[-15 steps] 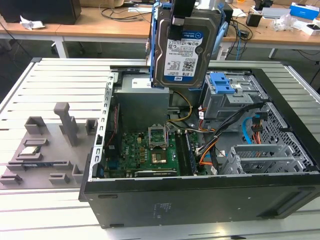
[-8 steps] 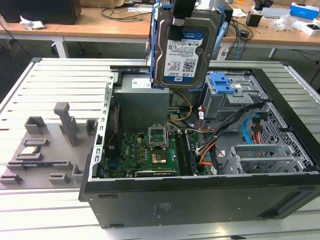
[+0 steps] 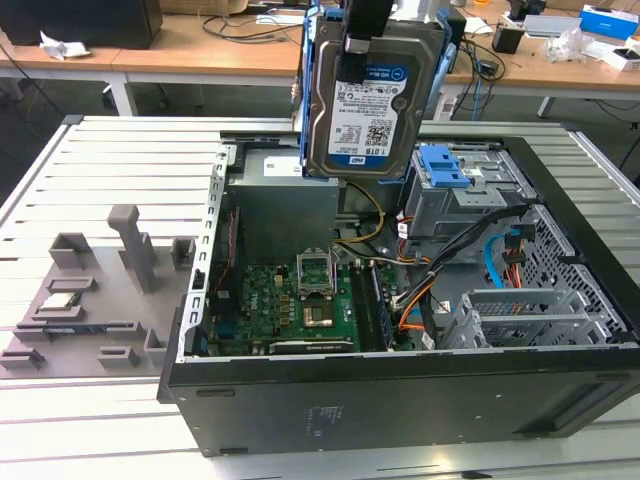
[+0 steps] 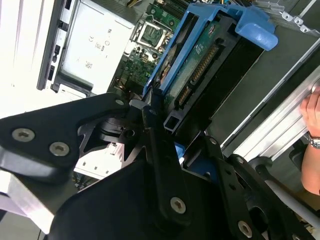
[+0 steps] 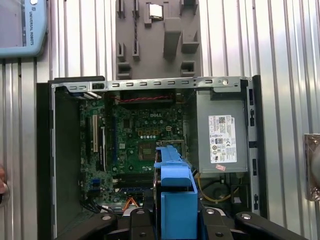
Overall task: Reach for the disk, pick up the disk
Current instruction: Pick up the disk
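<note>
Disk: flat silver hard drive (image 3: 372,100) with blue plastic rails, held upright above the open black computer case (image 3: 400,400).
Gripper: black gripper (image 4: 150,117) clenched on the disk's edge.
Table: grey slatted metal table (image 3: 60,180) under the case.

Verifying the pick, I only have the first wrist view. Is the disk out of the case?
Observer: Yes. In the exterior view the disk hangs upright above the open case.
Operator: Grip solid?
Observer: In the second wrist view the gripper is shut on the disk's blue-railed edge.
Operator: Anyone nearby?
Observer: The second wrist view shows a person's hand beyond the case.
</note>
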Action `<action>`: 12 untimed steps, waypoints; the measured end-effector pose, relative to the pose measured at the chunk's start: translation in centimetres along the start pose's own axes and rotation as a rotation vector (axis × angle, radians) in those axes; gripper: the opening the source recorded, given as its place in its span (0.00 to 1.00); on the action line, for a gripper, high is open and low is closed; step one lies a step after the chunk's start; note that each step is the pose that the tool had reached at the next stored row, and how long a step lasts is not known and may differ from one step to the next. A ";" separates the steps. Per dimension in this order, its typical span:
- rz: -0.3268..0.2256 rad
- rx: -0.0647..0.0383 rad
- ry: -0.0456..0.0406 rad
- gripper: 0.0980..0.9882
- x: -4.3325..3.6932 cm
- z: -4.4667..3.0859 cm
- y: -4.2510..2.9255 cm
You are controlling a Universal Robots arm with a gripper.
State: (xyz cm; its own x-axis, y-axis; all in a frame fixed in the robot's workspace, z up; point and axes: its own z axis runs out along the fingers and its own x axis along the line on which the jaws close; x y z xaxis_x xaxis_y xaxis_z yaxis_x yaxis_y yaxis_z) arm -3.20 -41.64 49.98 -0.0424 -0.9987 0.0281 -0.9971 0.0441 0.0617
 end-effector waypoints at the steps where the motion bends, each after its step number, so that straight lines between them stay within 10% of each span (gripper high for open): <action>1: 0.000 0.000 0.0000 0.30 0.09 0.00 0.00; 12: 0.000 0.000 0.0000 0.30 0.83 0.03 -0.03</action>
State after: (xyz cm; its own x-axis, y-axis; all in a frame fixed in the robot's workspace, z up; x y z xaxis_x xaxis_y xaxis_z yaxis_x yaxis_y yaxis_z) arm -3.20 -42.48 49.97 -0.0424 -0.9987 0.0282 -0.9971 0.0441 0.0617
